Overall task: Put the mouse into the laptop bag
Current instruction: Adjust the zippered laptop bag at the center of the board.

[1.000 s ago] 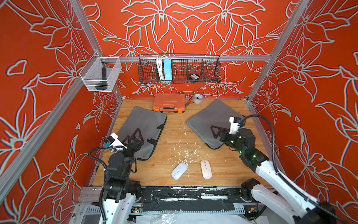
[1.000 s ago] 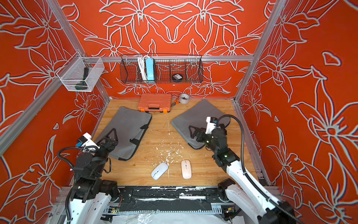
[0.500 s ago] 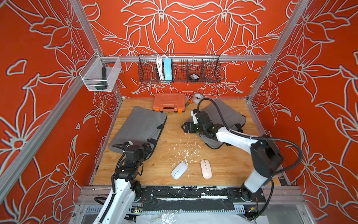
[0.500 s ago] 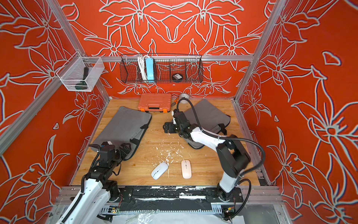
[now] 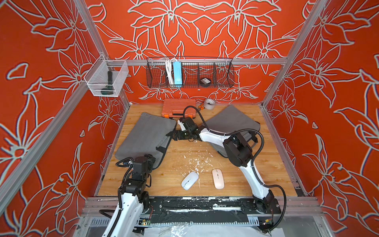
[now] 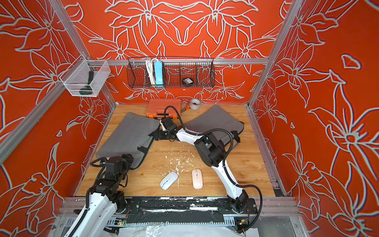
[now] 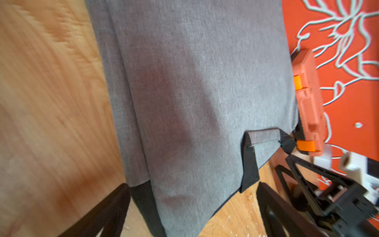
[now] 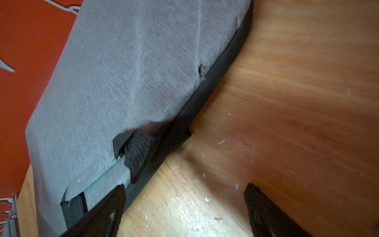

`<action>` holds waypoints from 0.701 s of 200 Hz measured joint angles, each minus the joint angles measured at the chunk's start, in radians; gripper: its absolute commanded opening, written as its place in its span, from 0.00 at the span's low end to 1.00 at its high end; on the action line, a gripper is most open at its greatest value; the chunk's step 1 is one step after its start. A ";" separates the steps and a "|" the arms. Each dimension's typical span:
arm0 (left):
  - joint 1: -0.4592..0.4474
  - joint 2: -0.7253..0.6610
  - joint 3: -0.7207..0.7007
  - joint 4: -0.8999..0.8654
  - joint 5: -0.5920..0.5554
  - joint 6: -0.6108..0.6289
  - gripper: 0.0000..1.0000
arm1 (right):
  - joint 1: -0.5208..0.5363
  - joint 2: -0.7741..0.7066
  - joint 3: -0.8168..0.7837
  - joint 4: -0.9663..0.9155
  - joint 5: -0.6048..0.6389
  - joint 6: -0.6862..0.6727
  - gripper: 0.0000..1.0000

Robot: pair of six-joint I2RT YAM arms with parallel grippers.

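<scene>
Over on the left, the left end effector [image 7: 192,185] hangs wide open and empty above the near corner of the grey laptop bag [image 5: 147,133]. The right end effector [image 8: 185,185] gapes empty at its handle edge. The white mouse [image 5: 190,180] and pink mouse [image 5: 218,181] sit up front on the desk [image 5: 272,164]. They look light, hard and slick, so I'd pinch across the sides.

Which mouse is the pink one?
The pink mouse lies on the robot's right of the pair, pointing straight back; the white mouse beside it is tilted.
</scene>
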 measured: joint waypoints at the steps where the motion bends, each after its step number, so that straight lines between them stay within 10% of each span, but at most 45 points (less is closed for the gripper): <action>1: 0.000 -0.002 -0.002 0.001 0.000 -0.001 0.97 | 0.000 0.002 0.003 0.000 -0.001 0.000 0.92; 46: 0.000 0.056 -0.050 0.077 0.040 -0.035 0.97 | 0.001 0.118 0.185 -0.016 -0.026 0.043 0.79; 79: 0.000 0.177 -0.043 0.189 0.043 -0.037 0.97 | 0.010 0.175 0.260 -0.036 -0.033 0.071 0.18; 99: 0.001 0.219 -0.043 0.237 0.034 -0.037 0.97 | 0.016 0.154 0.205 0.014 -0.026 0.100 0.00; 140: 0.007 0.264 -0.040 0.280 0.011 -0.022 0.97 | 0.024 -0.039 -0.166 0.235 0.017 0.138 0.00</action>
